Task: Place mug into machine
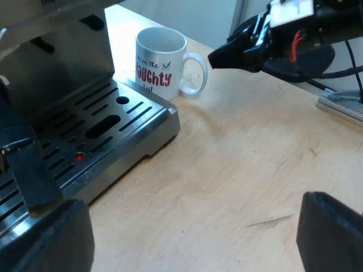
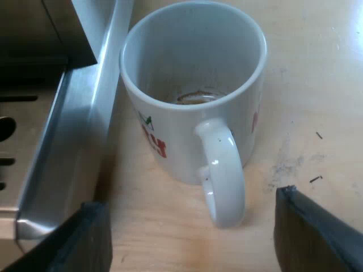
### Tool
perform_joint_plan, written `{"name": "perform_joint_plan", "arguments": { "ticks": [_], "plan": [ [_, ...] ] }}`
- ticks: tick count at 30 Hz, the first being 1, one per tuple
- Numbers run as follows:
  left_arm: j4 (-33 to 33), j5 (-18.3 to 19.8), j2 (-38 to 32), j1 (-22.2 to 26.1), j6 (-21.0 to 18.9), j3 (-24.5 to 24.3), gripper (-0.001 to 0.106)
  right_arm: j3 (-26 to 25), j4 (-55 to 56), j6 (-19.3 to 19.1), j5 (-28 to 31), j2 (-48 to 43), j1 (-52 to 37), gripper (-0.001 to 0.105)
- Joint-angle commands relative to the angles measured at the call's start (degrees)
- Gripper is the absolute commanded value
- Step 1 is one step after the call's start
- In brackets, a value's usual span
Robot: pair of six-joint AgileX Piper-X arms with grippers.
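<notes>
A white mug (image 1: pixel 161 62) with red lettering stands upright on the wooden table, close against the edge of the espresso machine's drip tray (image 1: pixel 113 122). My right gripper (image 1: pixel 227 55) hovers by the mug's handle (image 1: pixel 195 73). In the right wrist view the mug (image 2: pixel 193 107) is empty apart from a brown ring at its bottom. Its handle (image 2: pixel 224 175) points into the gap of my open right gripper (image 2: pixel 195 241), which touches nothing. My left gripper (image 1: pixel 193 243) is open and holds nothing, low over the table beside the drip tray.
The slotted metal drip tray (image 2: pixel 57 147) lies under the machine's front (image 1: pixel 62 62). Bare wooden table (image 1: pixel 244 170) stretches between my left gripper and the mug. A metal bar (image 1: pixel 340 105) lies at the table's edge beyond my right arm.
</notes>
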Motion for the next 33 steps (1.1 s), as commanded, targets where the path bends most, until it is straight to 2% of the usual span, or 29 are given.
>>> {"name": "perform_joint_plan", "arguments": {
  "ticks": [1,10,11,13,15,17,23,33],
  "plan": [
    [-0.13,0.34,0.00,-0.29,-0.34,-0.39,0.075,-0.14,-2.49,-0.56,0.73,2.05,-0.04,0.062],
    [0.98,0.34,0.00,-0.29,-0.34,-0.39,0.075,-0.14,-8.10,-0.63,-0.34,8.90,-4.19,0.062],
    [1.78,0.34,0.00,-0.29,-0.34,-0.39,0.075,-0.14,-9.43,-0.63,-2.14,9.98,-5.27,0.062],
    [2.76,0.34,0.00,-0.29,-0.34,-0.39,0.075,-0.14,-10.57,-1.84,-3.56,11.29,-5.55,0.062],
    [2.94,0.34,0.00,-0.29,-0.34,-0.39,0.075,-0.14,-12.61,-4.88,-5.27,13.65,-5.52,0.062],
    [2.94,0.34,0.00,-0.29,-0.34,-0.39,0.075,-0.14,-15.13,-5.78,-5.81,15.41,-5.52,0.062],
    [2.94,1.65,0.00,-0.29,-0.34,-0.39,0.075,-0.14,-23.73,-5.77,-5.85,20.73,-5.52,0.062],
    [2.94,1.65,0.00,-0.29,-0.34,-0.39,0.075,-0.14,-33.90,-5.77,-5.81,29.34,-5.52,0.062]
  ]
}}
